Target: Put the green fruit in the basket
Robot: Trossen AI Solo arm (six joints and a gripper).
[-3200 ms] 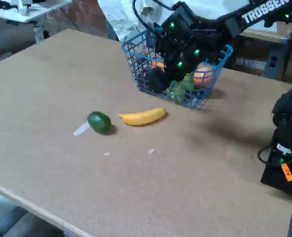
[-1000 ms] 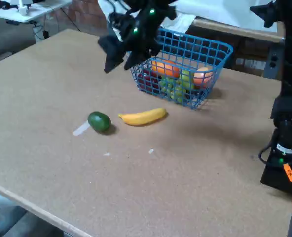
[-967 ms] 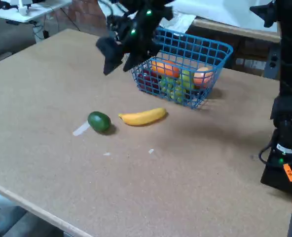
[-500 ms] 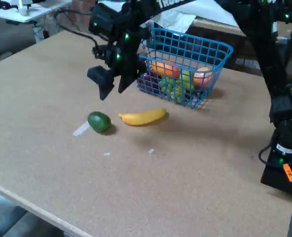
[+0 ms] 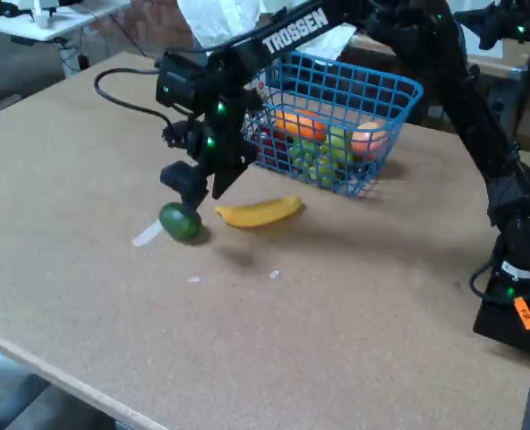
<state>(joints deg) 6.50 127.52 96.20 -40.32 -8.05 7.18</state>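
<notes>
**Risks as the claw closes in on the green fruit**

The brown particle-board bench (image 5: 354,322) carries everything here, and its broad smooth top gives a rounded fruit plenty of room to roll if it is nudged. The black Trossen arm (image 5: 354,22) reaches across from the right of the fixed view, passing over the blue wire-mesh rectangular basket (image 5: 399,94), which already holds several fruits; a carried item brought back low could clip the flared rim or land on the pile and bounce out.

The black claw (image 5: 198,186) hangs just above the small, dark green, glossy egg-shaped fruit (image 5: 180,222), which lies on the bench to the left of the basket and well apart from it. Its fingers appear parted, with one dark finger right over the fruit's top, though how wide the gap is I cannot tell from this angle. If the fingers come down off-centre, the likely fault is a fingertip pressing the slick curved skin and squirting the fruit sideways.

The yellow curved banana (image 5: 259,211) lies just beside the fruit on the right; a wide descent could knock it or pinch it along with the fruit.

A small pale strip (image 5: 146,236) lies by the fruit's left side, and could get caught under a finger.
</notes>
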